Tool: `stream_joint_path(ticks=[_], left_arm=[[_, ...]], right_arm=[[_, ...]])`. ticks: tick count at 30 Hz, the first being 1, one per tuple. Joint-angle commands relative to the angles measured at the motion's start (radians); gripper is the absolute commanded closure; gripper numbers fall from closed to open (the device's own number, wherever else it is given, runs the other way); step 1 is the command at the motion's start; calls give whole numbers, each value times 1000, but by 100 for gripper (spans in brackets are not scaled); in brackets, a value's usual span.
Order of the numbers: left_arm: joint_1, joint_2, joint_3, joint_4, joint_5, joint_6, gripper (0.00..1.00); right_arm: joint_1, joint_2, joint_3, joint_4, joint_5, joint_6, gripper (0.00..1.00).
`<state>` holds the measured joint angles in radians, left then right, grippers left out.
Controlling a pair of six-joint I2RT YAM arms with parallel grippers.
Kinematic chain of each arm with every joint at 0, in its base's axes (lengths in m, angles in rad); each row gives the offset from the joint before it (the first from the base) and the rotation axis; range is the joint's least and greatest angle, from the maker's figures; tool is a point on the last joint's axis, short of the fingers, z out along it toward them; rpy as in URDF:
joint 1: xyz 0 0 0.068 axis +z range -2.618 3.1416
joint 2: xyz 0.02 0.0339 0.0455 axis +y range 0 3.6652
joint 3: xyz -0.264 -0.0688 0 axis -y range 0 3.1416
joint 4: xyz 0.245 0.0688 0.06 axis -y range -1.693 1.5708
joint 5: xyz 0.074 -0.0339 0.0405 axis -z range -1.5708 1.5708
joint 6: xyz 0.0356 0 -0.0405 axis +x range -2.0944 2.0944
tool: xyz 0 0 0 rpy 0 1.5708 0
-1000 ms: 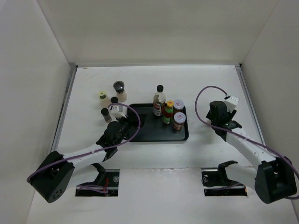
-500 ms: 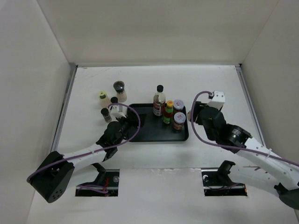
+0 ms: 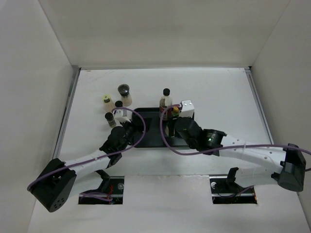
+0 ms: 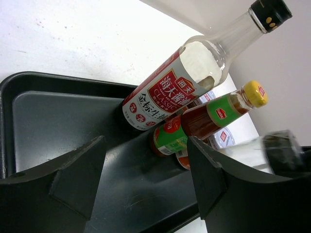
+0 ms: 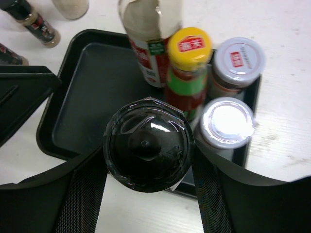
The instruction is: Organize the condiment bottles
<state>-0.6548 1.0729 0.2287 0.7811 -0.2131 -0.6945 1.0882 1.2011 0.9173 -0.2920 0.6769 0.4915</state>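
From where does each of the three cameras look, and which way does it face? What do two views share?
Top external: above and behind the bases, facing down at the table; left gripper and right gripper show.
Left wrist: low over the tray, facing across it to the tall bottle; its open fingers show.
Right wrist: above the tray, facing down on a dark-lid jar held between its fingers.
Both wrist views share the tray, tall bottle and red bottle.
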Motion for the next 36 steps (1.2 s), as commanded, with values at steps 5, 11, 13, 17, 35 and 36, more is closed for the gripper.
stream_joint_path(ticks=[5, 11, 13, 17, 35, 36], left_arm=[[1, -18, 6, 49, -11, 16, 34], [2, -10, 8, 49, -11, 16, 34], [-4, -14, 8, 49, -11, 20, 34], [-2, -1, 9, 52, -11, 20, 34], [24, -113, 150, -196, -40, 93, 71], [25, -113, 179, -241, -60, 96, 74]], right_arm=[[6, 141, -28, 284, -7, -14, 55], [3, 205, -61, 304, -5, 10, 55], [2, 218, -73, 303, 1, 16, 55], [2, 226, -95, 298, -5, 44, 51], [-66, -161, -95, 367, -114, -120, 59], [-84, -191, -109, 379, -114, -120, 70]])
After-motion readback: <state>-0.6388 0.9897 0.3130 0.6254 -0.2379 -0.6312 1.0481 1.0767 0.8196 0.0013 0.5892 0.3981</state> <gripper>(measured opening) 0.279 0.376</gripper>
